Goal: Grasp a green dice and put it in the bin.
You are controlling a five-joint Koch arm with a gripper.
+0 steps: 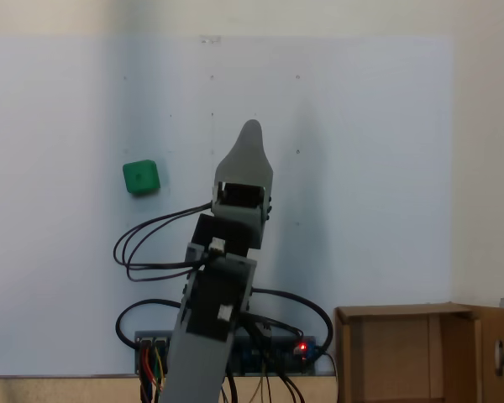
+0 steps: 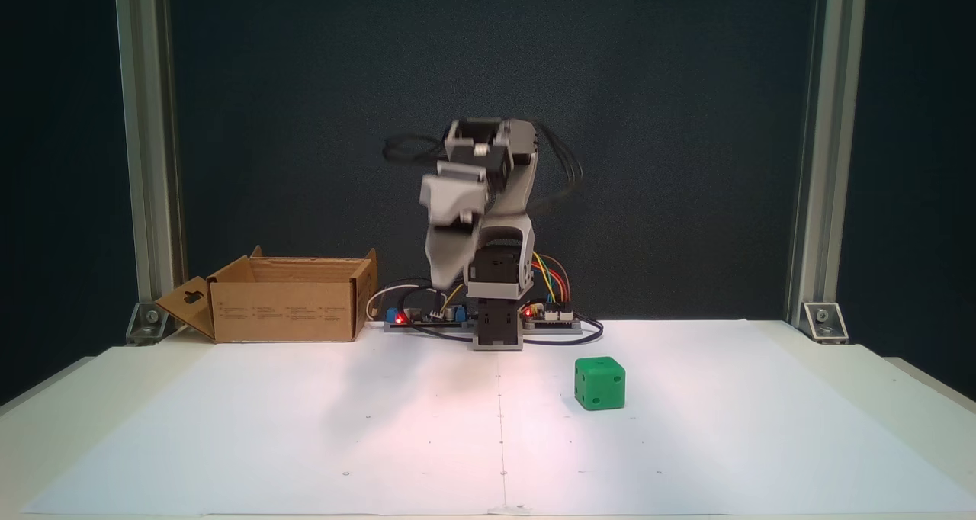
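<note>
**Green dice alone on the sheet, arm raised behind it**

While the green dice [image 2: 599,383] sits flat on the white sheet [image 2: 381,444], nothing touches it; in the front-facing fixed view it lies right of the arm's base and a little nearer the camera, with small pips showing on its faces. From the fixed view behind the arm, the same cube [image 1: 140,177] appears at left, well apart from the grey gripper [image 1: 251,133].

That gripper [image 2: 442,276] hangs in the air above the table, pointing down and slightly left in the front view, clear of the sheet. Only one pointed grey tip can be made out in both fixed views, the jaws lying one behind the other, so I cannot tell whether they stand apart or together. No object shows between them.

Black cables [image 2: 560,181] loop from the upper arm, and coloured wires [image 2: 549,272] run down to the circuit boards [image 2: 549,316] beside the base, where red lights glow.

The bin [image 2: 286,299], a brown cardboard box with open flaps, stands at the back left of the front view, beside the boards and well apart from the dice. In the rear view it [image 1: 420,353] occupies the lower right corner.
</note>
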